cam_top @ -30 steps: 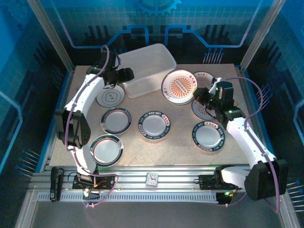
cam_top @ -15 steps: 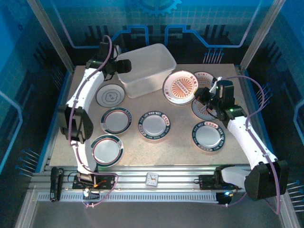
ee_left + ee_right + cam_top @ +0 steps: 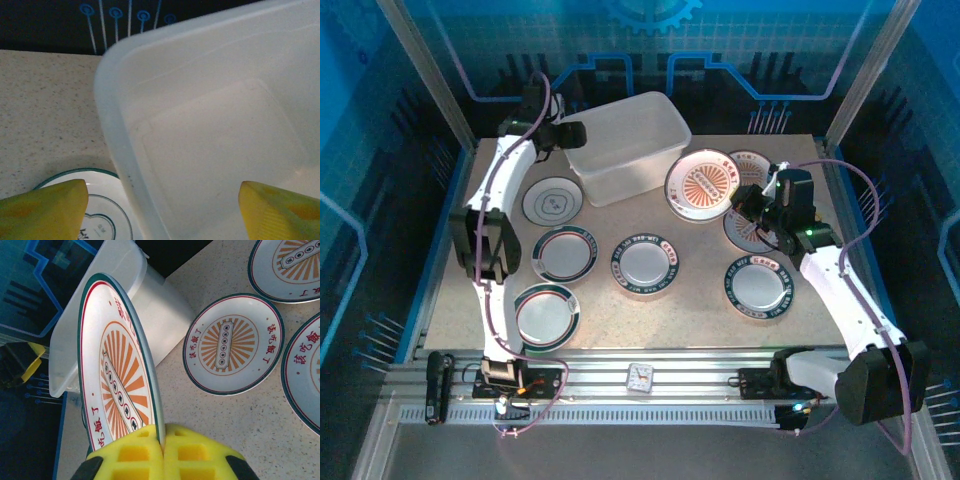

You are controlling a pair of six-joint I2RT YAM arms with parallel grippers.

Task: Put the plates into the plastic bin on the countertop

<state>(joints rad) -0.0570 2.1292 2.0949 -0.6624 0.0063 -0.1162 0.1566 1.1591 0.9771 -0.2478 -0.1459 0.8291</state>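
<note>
The plastic bin (image 3: 628,145) stands at the back of the countertop (image 3: 700,320). My left gripper (image 3: 570,134) hovers open over its left end. In the left wrist view it (image 3: 162,200) straddles the bin's rim (image 3: 107,125), with one finger above the grey-motif plate (image 3: 107,225). My right gripper (image 3: 745,200) is shut on the edge of a sunburst plate (image 3: 705,183), held tilted just right of the bin. The right wrist view shows the pads (image 3: 135,452) pinching that plate (image 3: 115,370) on edge. Several other plates lie flat, among them a dark-rimmed one (image 3: 645,264).
More dark-rimmed plates (image 3: 564,254) (image 3: 546,314) (image 3: 760,285) lie across the front. Sunburst plates (image 3: 748,165) (image 3: 232,342) lie near the right arm. A small white square object (image 3: 640,377) sits on the front rail. Aluminium posts and blue walls enclose the countertop.
My left gripper has moved back from beside the grey-motif plate to the bin's left end. The right gripper, with its plate, has shifted only slightly.
</note>
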